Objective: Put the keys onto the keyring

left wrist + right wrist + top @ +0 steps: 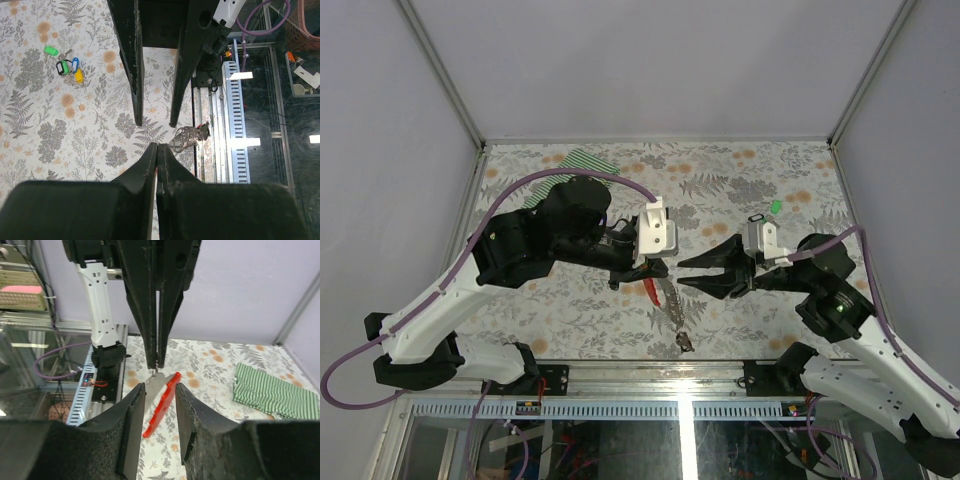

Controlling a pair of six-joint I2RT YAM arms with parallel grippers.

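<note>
- Nearest me, by the front edge of the table point(740, 170): the silvery chain end of the keyring point(161, 407), bunched together with a small dark piece point(202, 131).
- Above it, mid-table: the left gripper point(646, 272). I read its jaws as pressed fully together, pinching the top of the keyring's silvery strip. The red loop hangs below the tips and tilts, and the chain trails from there toward me.
- Facing it from the right: the right gripper point(682, 273). Its jaws stand partly apart and hold nothing. In its wrist view the red loop shows in the gap between the two fingers. From above, the tips lie just beside the left gripper's tips. I cannot tell whether either finger touches the keyring.
- Farther back, beyond the right gripper: the keys point(65, 64), lying in a small cluster on the table, well apart from the keyring. Green, black, blue and yellow tags are visible.
- Farthest, near the back left corner: a green-and-white striped cloth point(582, 162), lying flat on the table.
</note>
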